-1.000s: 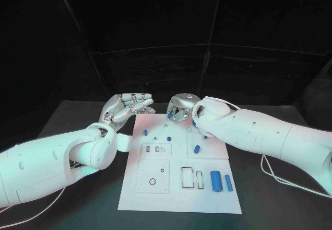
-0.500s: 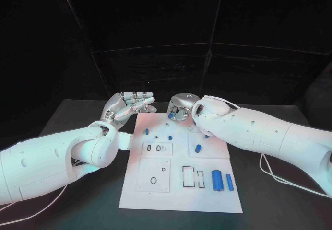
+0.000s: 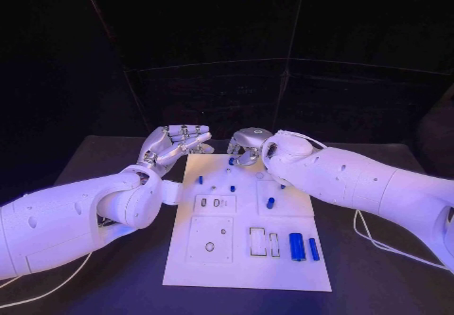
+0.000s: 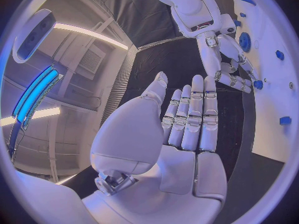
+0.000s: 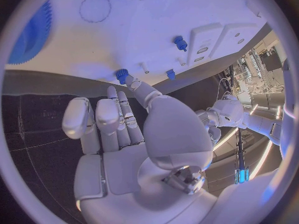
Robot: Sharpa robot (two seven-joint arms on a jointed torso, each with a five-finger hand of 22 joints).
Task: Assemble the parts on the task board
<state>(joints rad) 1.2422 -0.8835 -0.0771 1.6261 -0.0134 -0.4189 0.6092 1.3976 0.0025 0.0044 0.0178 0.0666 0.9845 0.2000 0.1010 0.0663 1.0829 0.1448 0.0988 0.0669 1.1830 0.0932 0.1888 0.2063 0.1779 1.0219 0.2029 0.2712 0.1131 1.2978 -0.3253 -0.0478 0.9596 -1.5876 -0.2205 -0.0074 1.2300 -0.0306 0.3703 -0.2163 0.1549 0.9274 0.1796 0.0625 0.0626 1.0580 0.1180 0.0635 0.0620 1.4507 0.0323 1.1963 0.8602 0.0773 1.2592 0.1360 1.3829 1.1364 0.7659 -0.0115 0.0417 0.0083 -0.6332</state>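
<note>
Right hand at task board far edge, fingertips opening beside small blue part. Left hand just left, fingers together, holding nothing.

Left hand flat and held up beside the board

The left hand is spread flat, fingers straight and together, holding nothing. Past it the right hand opens beside a small blue part at the white board's edge.
</note>
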